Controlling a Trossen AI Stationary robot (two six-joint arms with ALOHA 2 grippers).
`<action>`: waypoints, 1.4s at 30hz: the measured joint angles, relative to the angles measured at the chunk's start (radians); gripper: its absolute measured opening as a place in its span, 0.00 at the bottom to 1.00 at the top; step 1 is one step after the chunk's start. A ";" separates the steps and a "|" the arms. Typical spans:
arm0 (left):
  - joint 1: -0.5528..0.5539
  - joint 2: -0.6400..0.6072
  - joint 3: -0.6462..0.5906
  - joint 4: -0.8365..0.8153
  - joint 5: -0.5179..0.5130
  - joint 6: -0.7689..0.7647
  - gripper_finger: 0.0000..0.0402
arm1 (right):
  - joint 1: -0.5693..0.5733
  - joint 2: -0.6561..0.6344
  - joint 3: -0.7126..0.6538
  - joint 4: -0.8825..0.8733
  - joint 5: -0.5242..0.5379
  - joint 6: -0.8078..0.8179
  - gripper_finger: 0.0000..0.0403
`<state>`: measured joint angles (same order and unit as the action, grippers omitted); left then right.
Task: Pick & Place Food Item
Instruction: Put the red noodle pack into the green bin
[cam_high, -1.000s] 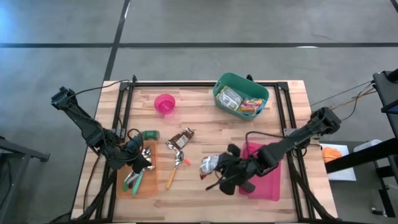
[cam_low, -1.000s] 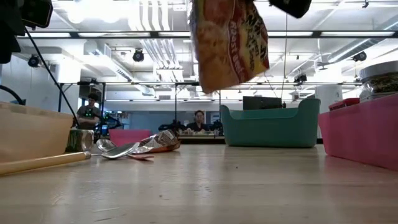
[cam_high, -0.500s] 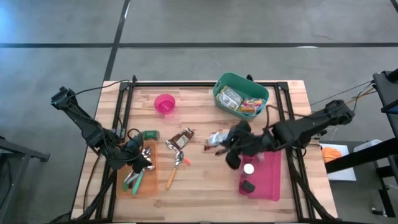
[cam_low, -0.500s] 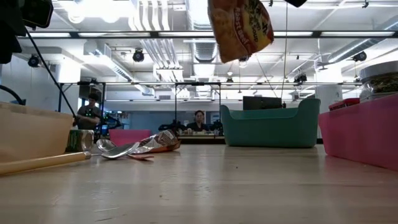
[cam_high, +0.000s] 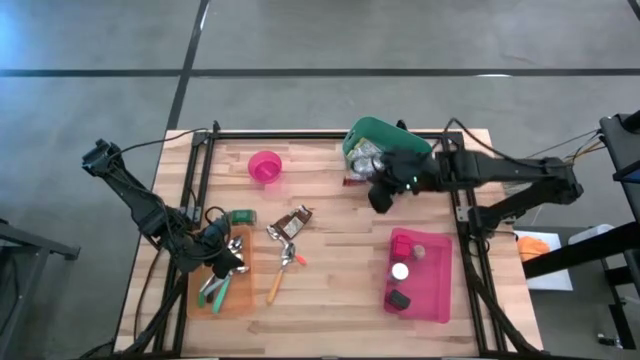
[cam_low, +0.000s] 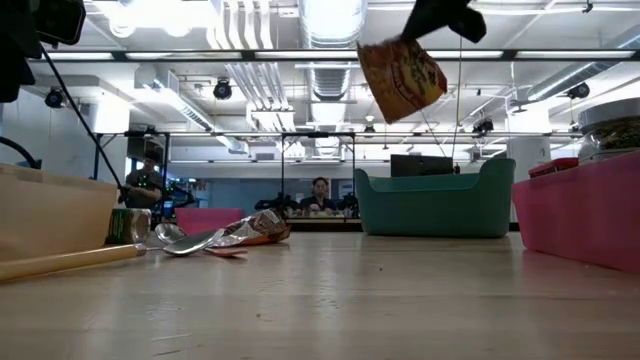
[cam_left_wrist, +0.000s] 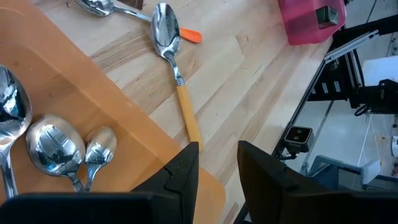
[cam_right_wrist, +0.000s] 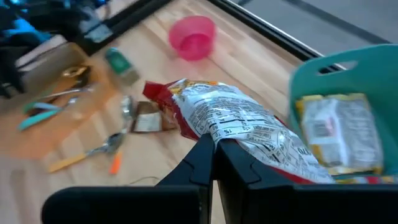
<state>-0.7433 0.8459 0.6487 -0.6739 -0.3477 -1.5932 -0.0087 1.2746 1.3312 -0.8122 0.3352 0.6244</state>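
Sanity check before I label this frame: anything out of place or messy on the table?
A crumpled wrapper and a yellow-handled and an orange-handled spoon lie loose mid-table, outside the orange tray holding the other spoons. The right hand grips a snack bag beside the teal bin, not yet dropped.

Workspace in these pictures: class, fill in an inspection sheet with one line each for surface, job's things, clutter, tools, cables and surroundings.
Surface: wooden table, dark frame around it.
Job's things: snack bag held in the air at the teal bin, which holds packets.
Clutter: pink bowl; crumpled wrapper; spoons on an orange tray; wooden-handled spoon; orange-handled spoon; pink tray with small items.
Tools: right tool shut on snack bag; left tool over the orange tray, holding nothing.
Cables: black cables along both arms.
Surroundings: grey floor; people far behind the table in the low view.
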 joint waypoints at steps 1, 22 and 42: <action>0.000 0.000 0.000 0.000 0.000 0.000 0.28 | -0.031 -0.003 0.000 -0.010 -0.017 -0.008 0.02; 0.039 0.000 0.000 -0.004 -0.004 0.053 0.28 | -0.487 0.005 -0.036 -0.144 -0.068 -0.413 0.02; 0.060 0.000 0.000 -0.002 -0.012 0.049 0.28 | -0.450 0.005 -0.388 0.041 0.036 -0.515 0.02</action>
<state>-0.6830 0.8459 0.6487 -0.6762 -0.3595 -1.5444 -0.4588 1.2800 0.9427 -0.7714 0.3714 0.1096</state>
